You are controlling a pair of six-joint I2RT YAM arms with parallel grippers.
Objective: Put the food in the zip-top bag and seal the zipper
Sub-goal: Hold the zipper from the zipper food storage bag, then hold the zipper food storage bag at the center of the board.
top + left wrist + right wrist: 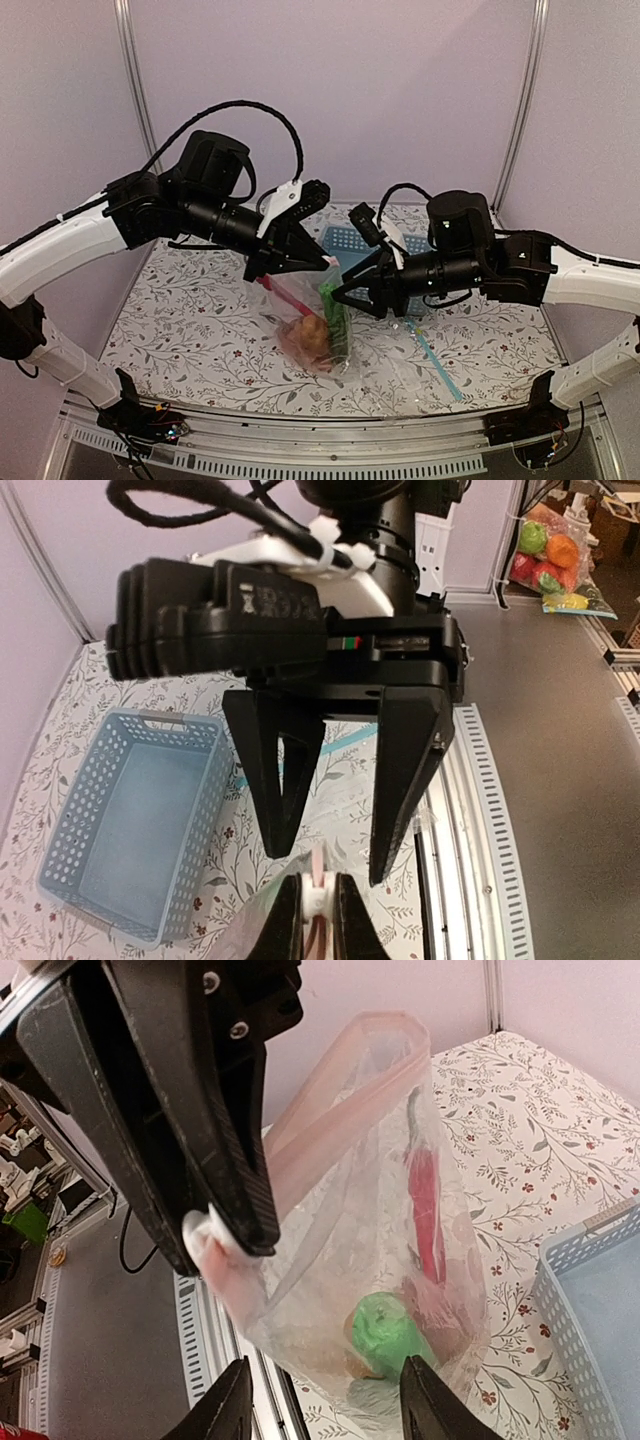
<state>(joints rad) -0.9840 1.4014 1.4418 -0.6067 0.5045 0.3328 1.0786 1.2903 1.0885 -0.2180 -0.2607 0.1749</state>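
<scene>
Left hand pinches the pale pink zipper strip of the clear plastic bag; right hand gapes open. Best bet: clamp right beside left, then slide along the strip, holding it taut.

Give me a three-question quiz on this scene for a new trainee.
1. True or false: the red chili lies outside the zip-top bag.
2. Fill in: the jaws of the right gripper stand ____.
3. What pinches the zipper? A) the left gripper B) the right gripper C) nothing
Key: 1 false; 2 open; 3 A.
</scene>
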